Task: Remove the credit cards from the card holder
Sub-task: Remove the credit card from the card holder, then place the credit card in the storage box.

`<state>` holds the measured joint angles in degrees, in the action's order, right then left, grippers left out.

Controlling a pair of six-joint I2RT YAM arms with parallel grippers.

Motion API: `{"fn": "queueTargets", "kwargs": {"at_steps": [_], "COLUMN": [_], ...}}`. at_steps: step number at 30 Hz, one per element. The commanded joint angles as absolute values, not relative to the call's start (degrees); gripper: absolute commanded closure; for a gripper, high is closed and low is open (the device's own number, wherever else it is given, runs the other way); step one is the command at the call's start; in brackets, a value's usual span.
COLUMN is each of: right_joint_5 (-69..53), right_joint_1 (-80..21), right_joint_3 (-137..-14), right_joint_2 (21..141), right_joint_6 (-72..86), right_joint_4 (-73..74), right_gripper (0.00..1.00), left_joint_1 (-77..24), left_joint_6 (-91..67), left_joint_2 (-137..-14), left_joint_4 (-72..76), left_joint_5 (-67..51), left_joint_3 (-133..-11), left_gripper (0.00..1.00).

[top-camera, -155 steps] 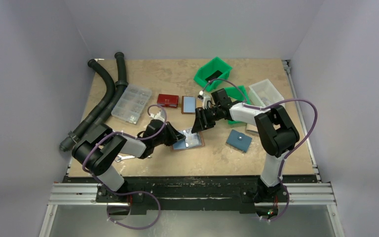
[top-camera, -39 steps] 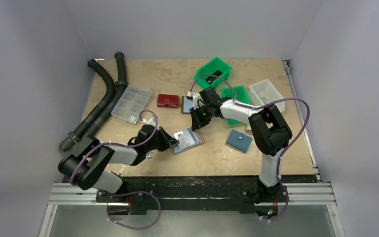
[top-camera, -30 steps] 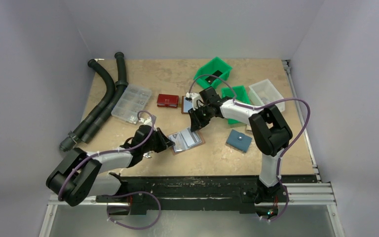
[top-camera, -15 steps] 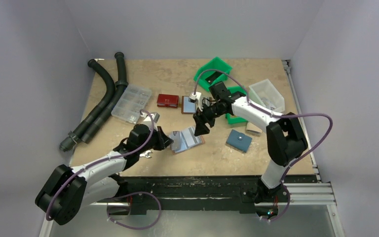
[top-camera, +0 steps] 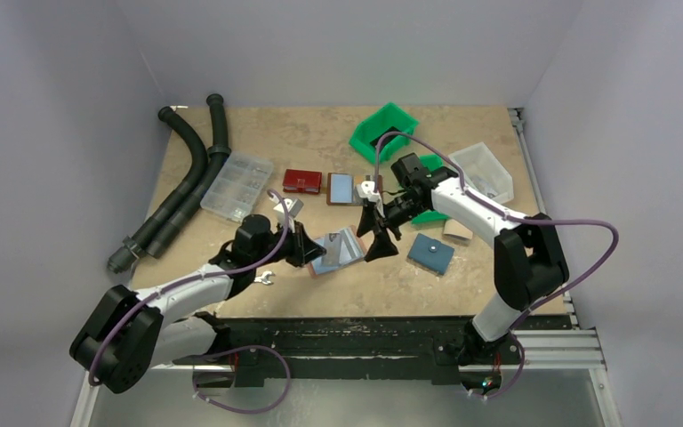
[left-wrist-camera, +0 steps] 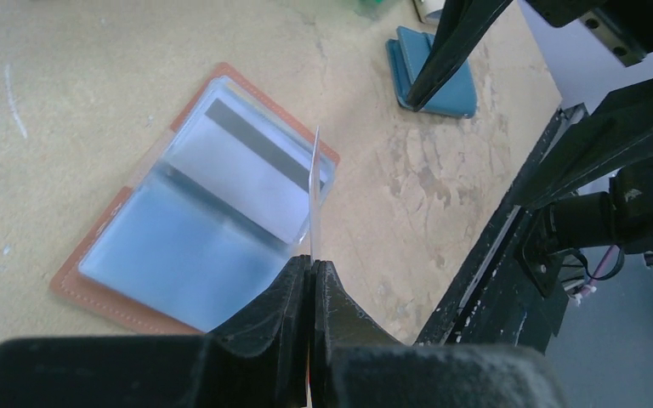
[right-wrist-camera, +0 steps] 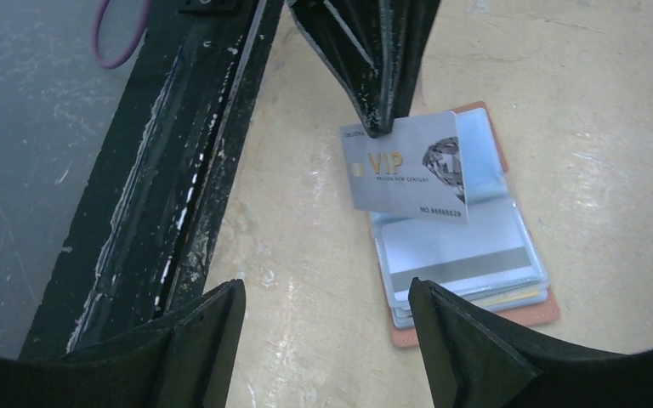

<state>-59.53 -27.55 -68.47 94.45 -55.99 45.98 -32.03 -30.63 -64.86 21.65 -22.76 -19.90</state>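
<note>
- Top: my left gripper (top-camera: 308, 251) at the open card holder (top-camera: 342, 253), grip too small to read; right gripper (top-camera: 375, 238) spread wide.
- Left wrist: clamped on a credit card (left-wrist-camera: 315, 191), edge-on over the holder.
- Right wrist: VIP face shows; pockets in focus.

You can read print on one thing only: the silver-grey plastic card (right-wrist-camera: 404, 166) in the right wrist view. It bears "VIP" in large gold letters, and at its lower right "NO." followed by a row of eights. The small line under "VIP" and the tiny word at its top-left corner are too fine to read.
</note>
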Motion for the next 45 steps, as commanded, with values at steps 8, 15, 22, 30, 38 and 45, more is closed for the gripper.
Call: {"fn": "queueTargets", "kwargs": {"at_steps": [8,15,22,30,38,45], "right_joint_5": [-62.71,-60.78,-61.4,-60.75,-58.35,-56.24], "right_joint_1": [-26.45,-26.43,-27.84,-29.53,-27.58,-14.0], "right_joint_3": [-68.68,-68.33,-67.76,-71.33,-78.7,-80.88], "right_joint_2": [94.39,95.0,97.45,101.16,102.41,94.86], "right_joint_6": [-62.71,-55.55,-50.53,-52.8,-59.26,-55.73], "right_joint_4": [48.99,44.77,42.28,47.95,60.49,60.33], "right_gripper": [0.22,0.26,0.33,1.0,1.0,1.0], "left_joint_1": [-35.29,-38.6,-41.03,-41.21,-39.34,-28.81], "left_joint_6": [-30.47,-31.52,-31.2,-30.69,-31.39,-33.07], "left_joint_2": [-70.61,-74.56,-77.43,-77.19,-70.09,-61.42], "left_joint_4": [32.2,36.03,37.16,36.31,18.6,4.92], "left_joint_5": [-30.82,-29.85,-29.49,-28.2,-16.23,-20.08], "left_joint_3": [-23.42,-24.17,-26.06,-26.26,-30.5,-36.21], "left_gripper": [1.0,1.0,1.0,1.0,0.47,0.19]}}
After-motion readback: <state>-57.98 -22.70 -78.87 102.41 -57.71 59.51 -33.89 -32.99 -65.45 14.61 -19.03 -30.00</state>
